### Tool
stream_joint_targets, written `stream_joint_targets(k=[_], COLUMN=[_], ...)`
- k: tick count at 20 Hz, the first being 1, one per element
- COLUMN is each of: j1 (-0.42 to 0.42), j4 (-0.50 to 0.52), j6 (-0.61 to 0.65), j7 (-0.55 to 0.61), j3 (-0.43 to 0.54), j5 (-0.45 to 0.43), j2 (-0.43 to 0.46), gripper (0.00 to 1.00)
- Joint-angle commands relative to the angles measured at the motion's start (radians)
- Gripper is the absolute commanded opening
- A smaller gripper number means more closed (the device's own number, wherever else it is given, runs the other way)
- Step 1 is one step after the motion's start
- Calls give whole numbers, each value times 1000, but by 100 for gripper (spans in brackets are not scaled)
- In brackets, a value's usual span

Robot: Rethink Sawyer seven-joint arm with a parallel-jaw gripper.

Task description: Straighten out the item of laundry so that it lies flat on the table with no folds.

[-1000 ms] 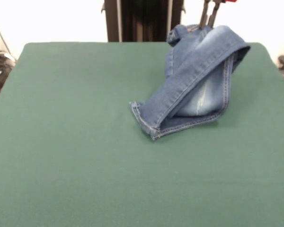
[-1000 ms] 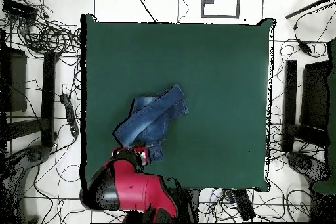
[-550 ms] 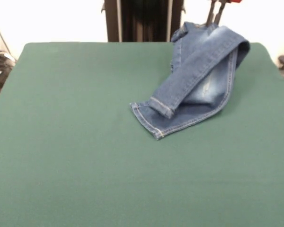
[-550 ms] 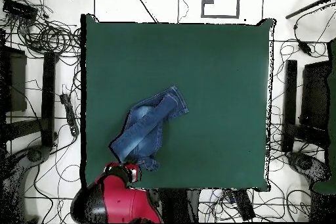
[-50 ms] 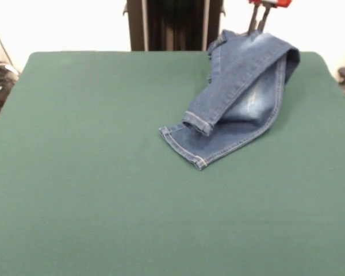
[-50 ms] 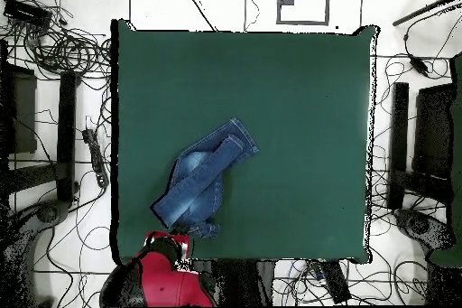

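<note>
Overhead, hand (image 5: 261,26) pinching jeans (image 5: 238,98), waistband raised

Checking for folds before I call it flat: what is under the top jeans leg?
Under the upper leg of the jeans lies the other leg, its hem poking out onto the table. How far the overlap runs beneath is covered.

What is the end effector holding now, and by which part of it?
The end effector appears to hold the jeans at their waist end, by the table's edge; the contact itself is not clearly visible.
</note>
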Motion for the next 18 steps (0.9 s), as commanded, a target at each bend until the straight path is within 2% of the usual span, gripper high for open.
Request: stream_joint_targets(k=[1, 5, 11, 16, 18], j1=[-27, -94, -202, -221, -231], j4=[-3, -58, -7, 1, 25], j6=[-194, -254, -145, -194, -251], j7=[276, 217, 183, 209, 281], j3=[123, 116, 144, 152, 164], j5=[1, -58, -110, -131, -103], j2=[172, 239, 97, 119, 133], gripper=[0, 0, 0, 0, 0])
